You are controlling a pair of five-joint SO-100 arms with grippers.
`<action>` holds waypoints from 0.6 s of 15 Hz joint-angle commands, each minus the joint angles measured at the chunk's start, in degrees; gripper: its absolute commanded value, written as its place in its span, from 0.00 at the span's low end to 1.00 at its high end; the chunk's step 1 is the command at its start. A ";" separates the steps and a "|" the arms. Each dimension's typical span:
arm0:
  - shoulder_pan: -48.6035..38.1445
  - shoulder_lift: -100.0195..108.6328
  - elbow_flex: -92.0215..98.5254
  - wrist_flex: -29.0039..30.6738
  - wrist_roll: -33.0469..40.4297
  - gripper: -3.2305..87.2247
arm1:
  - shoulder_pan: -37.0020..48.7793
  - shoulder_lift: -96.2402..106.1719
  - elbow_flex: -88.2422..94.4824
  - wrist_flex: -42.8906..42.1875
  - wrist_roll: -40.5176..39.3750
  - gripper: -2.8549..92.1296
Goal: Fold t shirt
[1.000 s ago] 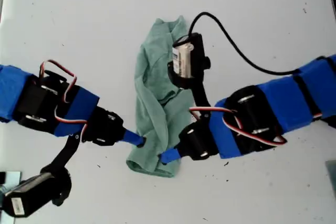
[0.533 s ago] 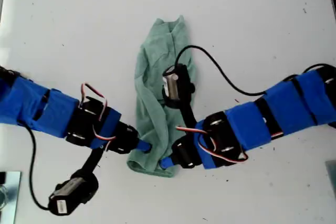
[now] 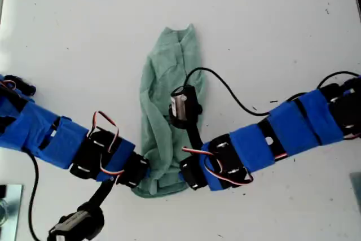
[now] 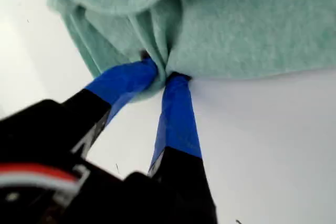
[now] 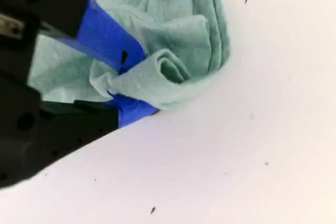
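1. The t shirt (image 3: 168, 77) lies on the white worktop (image 3: 282, 26) as a long, narrow, rumpled strip. It sits mid-frame in the exterior view and runs from upper centre down to where the two arms meet.
2. My first claw (image 4: 164, 74) is clenched on a gathered pinch of the t shirt's edge, with cloth bunched between the two blue tips.
3. My second claw (image 5: 135, 83) is clenched on a rolled corner of the hem, and the fold of cloth bulges out past the jaws. Another blue tip shows just beyond it, so the two grips are close together on the same end.
4. Likely step: lift this end and carry it over toward the far end to halve the strip.
5. To do it well, raise both claws together at the same height so the hem stays level and doesn't twist.
6. Spread the claws apart a bit, otherwise the cloth between them sags and the fold comes out narrow.
7. Lift only enough to clear the lower layer, since too high drags the whole t shirt along the worktop.
8. Both grips are small bites of cloth, so move slowly or they may slip.
9. An arm's camera cable (image 3: 225, 86) lies over the cloth and could snag it.
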 commanded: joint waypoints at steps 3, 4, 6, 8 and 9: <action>3.78 1.76 -14.50 -0.97 2.29 0.03 | -2.64 17.84 1.32 7.56 -4.31 0.06; 3.34 1.76 -16.00 -1.49 3.16 0.03 | -3.08 21.09 1.49 8.00 -4.75 0.06; 2.11 2.29 -17.67 -1.32 4.75 0.03 | -3.69 26.28 2.46 7.65 -4.92 0.06; 2.29 2.02 -17.67 -2.29 5.54 0.03 | -4.13 26.54 2.99 6.94 -5.01 0.06; 2.20 2.81 -17.67 -2.81 5.45 0.03 | -3.78 27.42 3.25 6.86 -5.54 0.06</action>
